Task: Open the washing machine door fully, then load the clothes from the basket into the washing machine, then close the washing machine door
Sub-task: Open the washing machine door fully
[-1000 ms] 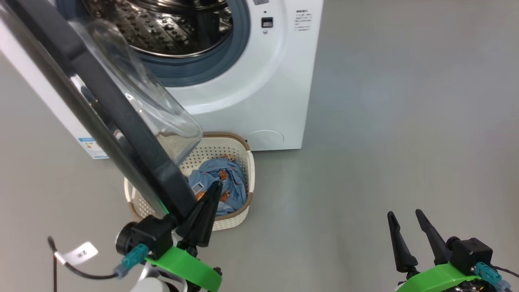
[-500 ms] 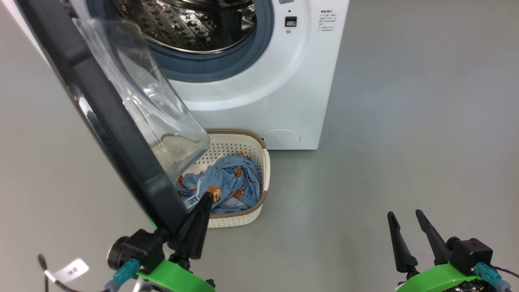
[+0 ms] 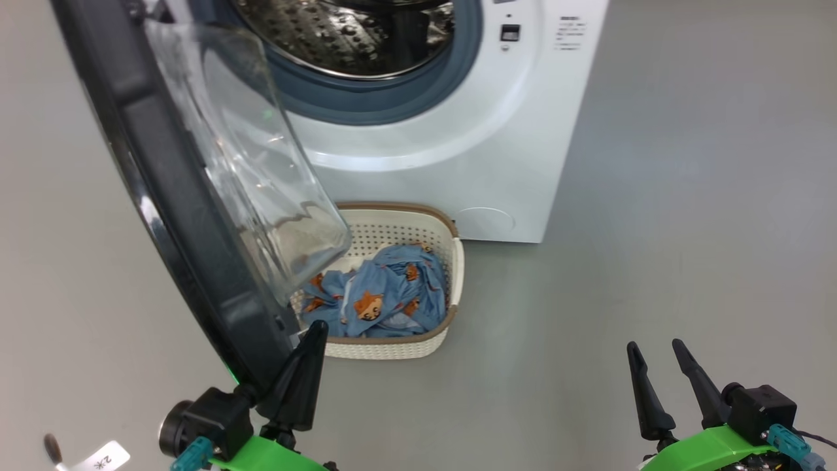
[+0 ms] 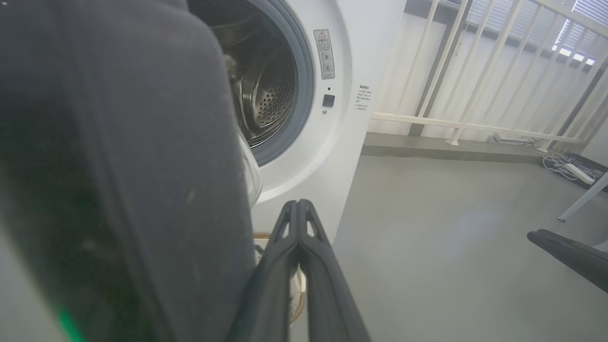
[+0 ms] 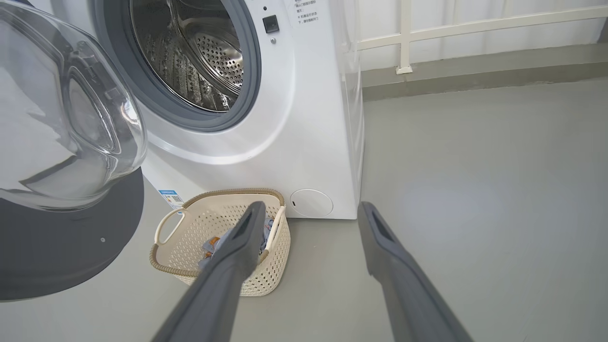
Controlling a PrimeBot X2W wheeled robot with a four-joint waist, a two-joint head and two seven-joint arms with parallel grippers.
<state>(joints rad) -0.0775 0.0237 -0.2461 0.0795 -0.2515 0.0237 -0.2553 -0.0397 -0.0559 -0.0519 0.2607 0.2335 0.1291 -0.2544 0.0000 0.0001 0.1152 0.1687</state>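
One washer (image 3: 458, 144) stands with its drum bared, its black-framed door (image 3: 170, 196) swung out over the left end of the basket (image 3: 392, 347) on the floor in front. The fox-print clothes (image 3: 386, 301) lie in the basket, unloaded. Left gripper (image 3: 316, 327), fingers pressed together and holding nothing, sits at the door's lower rim, apparently pushing it wider. The opening step looks unfinished; next the door must clear the basket. Right gripper (image 3: 654, 344) hangs empty, fingers spread. Washer's top and hinge are cropped, and finger-to-door contact is hard to make out.
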